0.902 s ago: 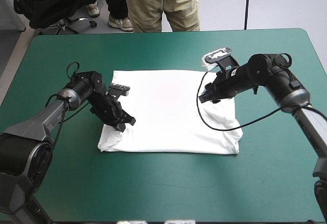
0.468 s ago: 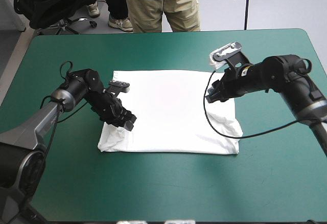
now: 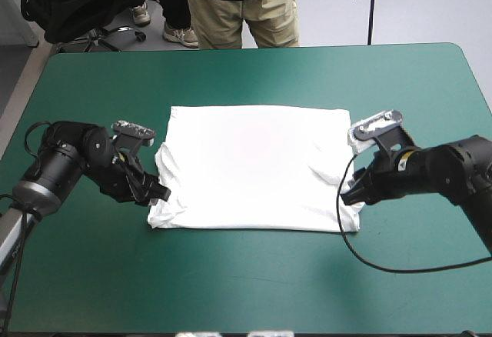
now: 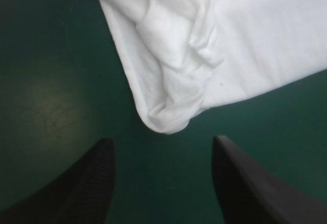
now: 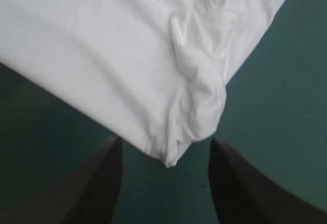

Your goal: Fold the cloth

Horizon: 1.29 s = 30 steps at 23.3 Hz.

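Both pincers stand wide and empty at the near corners of the white garment. The left gripper [image 4: 163, 142] spreads its black fingers [image 4: 89, 183] well apart well above the teal-green cover [image 4: 46, 81], holding nothing; just ahead of the gap between them lies the rounded, rumpled near-left corner of the T-shirt [image 3: 254, 168], close to the tips but apart from them, with bare cover showing between. Creases and a small bunched fold run back from that corner into the cloth. Across the table, the right gripper [image 5: 166, 141] is likewise spread wide and grips nothing; the near-right corner of the garment points into the space between its two fingers, stopping just short of them, and a puckered ridge of cloth climbs from the corner along the right-hand edge. From above, the two arms reach in high from either side, each gripper just beside its own edge of the cloth. The T-shirt lies flat at the middle of the table [image 3: 246, 283], in a rough rectangle with its far edge straight and its sleeves out of sight. Its left edge is wavy and slightly lifted, its right side carries a slanting fold, and the middle is smooth. Broad bands of bare teal-green cover surround it on all four sides.
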Motion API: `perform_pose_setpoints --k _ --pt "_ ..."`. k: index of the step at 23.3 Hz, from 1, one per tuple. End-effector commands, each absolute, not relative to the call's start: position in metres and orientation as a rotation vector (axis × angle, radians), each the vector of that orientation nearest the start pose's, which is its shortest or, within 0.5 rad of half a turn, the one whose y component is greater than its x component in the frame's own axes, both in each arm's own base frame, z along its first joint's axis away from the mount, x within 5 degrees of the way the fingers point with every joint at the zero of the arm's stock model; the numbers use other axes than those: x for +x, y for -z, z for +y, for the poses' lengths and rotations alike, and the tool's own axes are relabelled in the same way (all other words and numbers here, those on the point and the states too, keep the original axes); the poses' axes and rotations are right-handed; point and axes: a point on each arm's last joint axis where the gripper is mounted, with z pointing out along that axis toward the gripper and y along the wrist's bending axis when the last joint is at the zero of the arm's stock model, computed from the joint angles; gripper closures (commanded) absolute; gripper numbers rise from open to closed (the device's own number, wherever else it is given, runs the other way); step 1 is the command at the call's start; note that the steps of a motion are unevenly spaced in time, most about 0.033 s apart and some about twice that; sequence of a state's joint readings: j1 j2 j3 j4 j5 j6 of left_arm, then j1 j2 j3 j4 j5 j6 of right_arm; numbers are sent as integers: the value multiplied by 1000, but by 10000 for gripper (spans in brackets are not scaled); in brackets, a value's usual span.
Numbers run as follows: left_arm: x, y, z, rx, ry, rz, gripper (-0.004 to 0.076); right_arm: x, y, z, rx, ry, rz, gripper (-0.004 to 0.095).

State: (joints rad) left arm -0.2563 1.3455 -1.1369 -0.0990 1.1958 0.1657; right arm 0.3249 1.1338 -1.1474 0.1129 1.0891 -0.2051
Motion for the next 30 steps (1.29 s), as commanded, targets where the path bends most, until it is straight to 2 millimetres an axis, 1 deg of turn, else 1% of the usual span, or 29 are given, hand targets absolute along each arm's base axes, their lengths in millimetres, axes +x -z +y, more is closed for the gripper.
perform_pose_setpoints --k 1,4,7,9,13,14,15,16,17,18,19,21,22,24,27,30 --pt "231 -294 -69 502 157 2809 307 186 -353 70 -573 -193 2442 412" --pt "229 -268 -71 447 196 2798 307 181 -333 69 -549 -210 2468 412" --pt "233 -252 -72 381 205 2771 307 182 -324 70 -532 -216 2480 412" --pt "237 -243 -72 359 200 2776 307 182 -322 70 -525 -221 2470 412" --pt "243 -224 -73 376 188 2851 307 183 -321 70 -522 -221 2462 412" --pt "247 -212 -75 382 181 2896 308 184 -322 70 -520 -221 2456 412" --pt "248 -208 -75 383 179 2913 308 184 -322 70 -520 -221 2456 412" --pt "250 -198 -76 387 176 2965 313 184 -322 70 -519 -222 2453 412" --pt "250 -195 -76 394 174 2987 323 184 -322 70 -519 -220 2454 412" --pt "248 -192 -75 402 172 3020 388 184 -322 69 -511 -212 2456 412" --pt "248 -192 -75 406 168 3027 430 184 -322 69 -508 -213 2459 412" --pt "247 -192 -74 417 157 3039 689 183 -321 69 -475 -223 2485 412" --pt "247 -192 -74 418 157 3039 736 182 -319 68 -471 -221 2504 412" --pt "247 -192 -74 416 159 3039 736 183 -310 65 -444 -200 2542 412" --pt "247 -192 -74 427 148 3037 741 189 -287 59 -400 -166 2640 412" --pt "247 -192 -74 426 149 3033 741 195 -269 58 -401 -159 2686 412"
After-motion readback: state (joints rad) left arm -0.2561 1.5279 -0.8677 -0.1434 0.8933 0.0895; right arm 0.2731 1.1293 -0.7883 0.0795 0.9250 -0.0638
